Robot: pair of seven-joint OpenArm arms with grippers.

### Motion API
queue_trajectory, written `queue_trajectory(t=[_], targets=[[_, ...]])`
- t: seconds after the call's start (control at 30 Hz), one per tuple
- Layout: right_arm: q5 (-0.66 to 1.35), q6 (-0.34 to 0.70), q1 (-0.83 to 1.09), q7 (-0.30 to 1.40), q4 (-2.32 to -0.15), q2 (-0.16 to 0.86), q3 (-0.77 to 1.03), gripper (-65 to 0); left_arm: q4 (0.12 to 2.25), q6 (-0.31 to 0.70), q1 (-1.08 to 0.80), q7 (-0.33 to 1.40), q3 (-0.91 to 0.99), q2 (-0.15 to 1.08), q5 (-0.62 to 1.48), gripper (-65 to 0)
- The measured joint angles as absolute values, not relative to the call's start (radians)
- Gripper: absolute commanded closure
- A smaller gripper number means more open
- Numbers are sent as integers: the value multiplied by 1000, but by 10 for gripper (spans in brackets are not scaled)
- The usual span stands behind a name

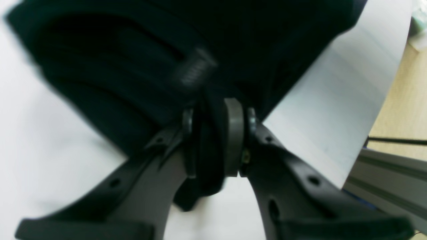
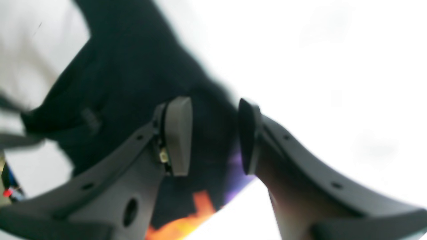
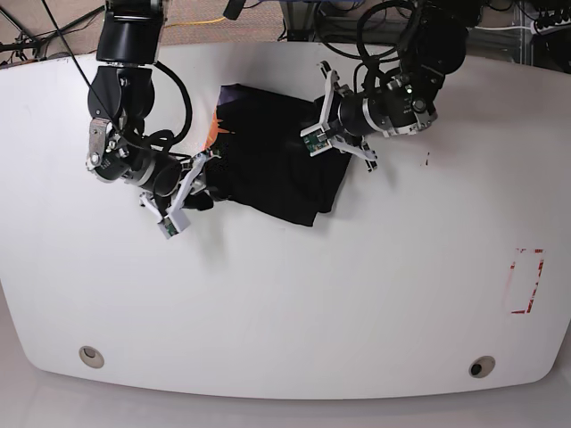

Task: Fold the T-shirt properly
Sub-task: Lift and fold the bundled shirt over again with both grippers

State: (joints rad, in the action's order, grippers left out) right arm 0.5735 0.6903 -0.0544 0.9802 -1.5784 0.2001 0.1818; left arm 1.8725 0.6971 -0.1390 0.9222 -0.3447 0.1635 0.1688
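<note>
**Item: black T-shirt, part-folded, both arms engaged**

- T-shirt (image 3: 277,160): soft, light, limp cloth, bunched toward the far side of the tabletop (image 3: 285,303); I judge it will sag and slide unless taken by a hem or corner.
- Left tool (image 1: 217,140): pressed together, pinching a fold at the T-shirt's edge.
- Right tool (image 2: 213,140): part shut, fabric between the pads (image 2: 178,136).
- An orange patch shows at the T-shirt's edge beside my right tool; what it is, I cannot tell.
</note>
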Motion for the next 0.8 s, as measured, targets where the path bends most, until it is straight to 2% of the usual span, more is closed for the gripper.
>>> queue_trajectory(t=[0.23,0.5,0.8], targets=[[557,685,-73,841,-1365,271,117,-224,1723,697,-96,830,-342,159,135,-110],[570,688,23,799,-1455,313,93,-224,1570,701,61,789,-342,195,151,-110],[574,691,102,804,-1554,251,-10,-222,1435,693,231,799,-334,224,135,-110]])
